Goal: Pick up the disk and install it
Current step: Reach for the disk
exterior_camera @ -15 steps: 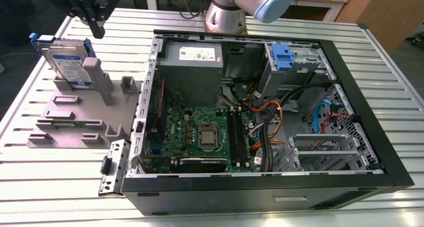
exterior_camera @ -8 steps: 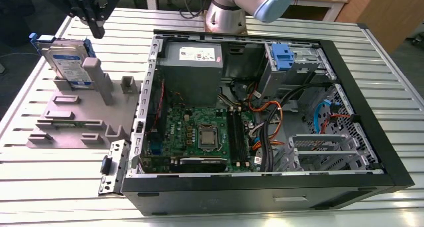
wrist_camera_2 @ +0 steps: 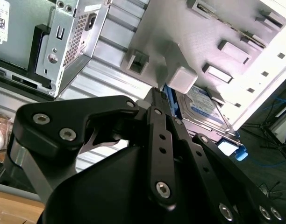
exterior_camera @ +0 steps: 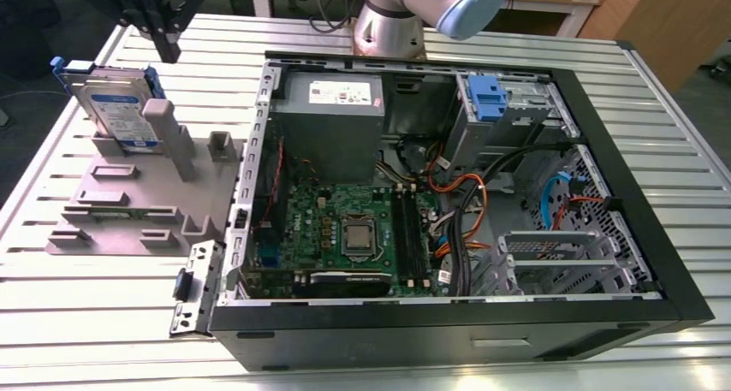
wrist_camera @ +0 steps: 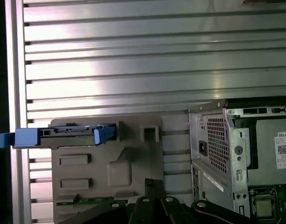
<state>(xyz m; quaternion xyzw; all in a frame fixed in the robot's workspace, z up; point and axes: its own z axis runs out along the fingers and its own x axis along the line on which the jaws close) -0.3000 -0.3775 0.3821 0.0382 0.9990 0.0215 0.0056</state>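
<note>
Silver disk below and aside of closed, empty gripper, upright in grey holder; risks knocking disk over if lowered unopened.

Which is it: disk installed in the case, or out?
Out. The disk stands on edge in the grey holder, beside the open computer case; the gripper hangs near it.

Lone arm, gripper aloft at the exterior view's far left

The arm stands as a silvery column at the top middle of the exterior view, with a pale blue-grey joint cap just to that view's right. Its black gripper hangs in the air near the upper left corner, pointing straight down (wrist above, tip below). In both wrist views the gripper shows a black, screw-studded linkage narrowing toward its tip.
</note>
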